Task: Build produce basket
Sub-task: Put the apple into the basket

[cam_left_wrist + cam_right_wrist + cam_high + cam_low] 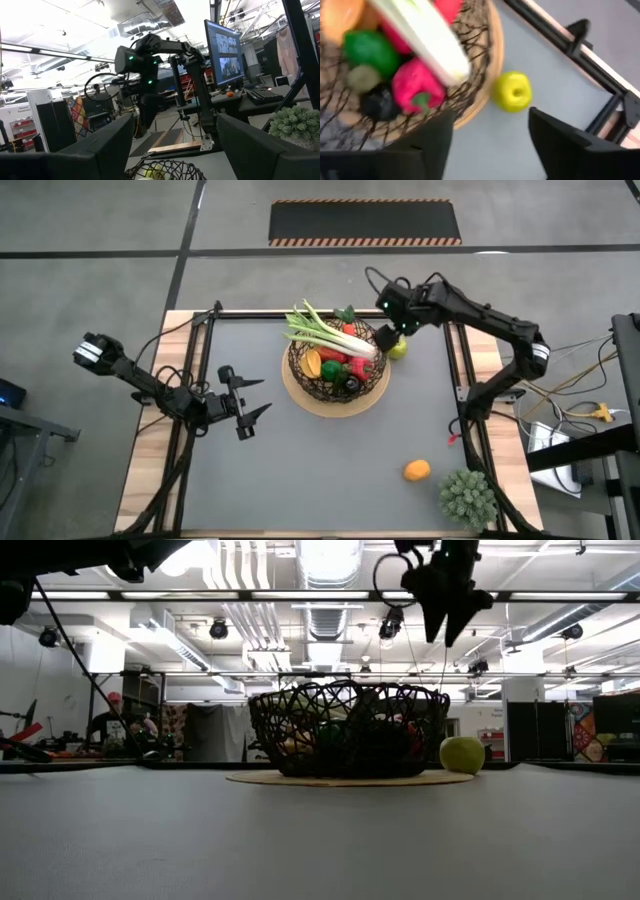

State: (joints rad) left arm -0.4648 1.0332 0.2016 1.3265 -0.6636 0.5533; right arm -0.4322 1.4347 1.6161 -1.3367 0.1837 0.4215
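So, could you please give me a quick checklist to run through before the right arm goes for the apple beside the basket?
1. Right gripper fingers apart: ok.
2. Right gripper empty: ok.
3. Apple in plain sight on the table, outside the basket: ok.
4. Apple clear of the basket's wooden disc: cannot tell, it sits right at the rim.
5. Leek settled in the basket: not ok, it sticks out over the rim.
6. Left gripper away from the basket, open: ok.
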